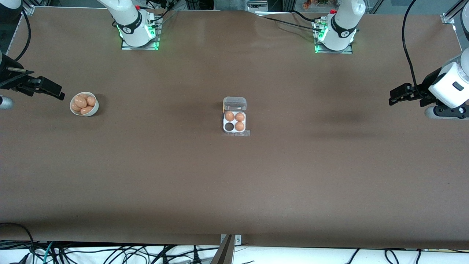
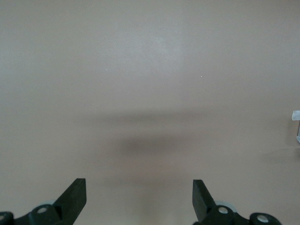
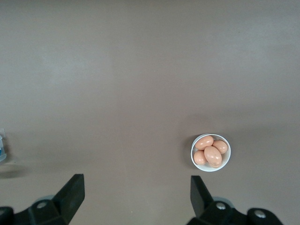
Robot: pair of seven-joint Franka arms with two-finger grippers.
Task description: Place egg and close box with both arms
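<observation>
Over table ends, left end effector (image 2: 139, 199) and right end effector (image 3: 137, 194) wide open, seemingly empty.

My brown surface (image 1: 234, 190) carries two things: the open box (image 1: 235, 120) near its middle, and a white bowl (image 1: 84, 104) of eggs well apart, toward my right arm's end.
</observation>
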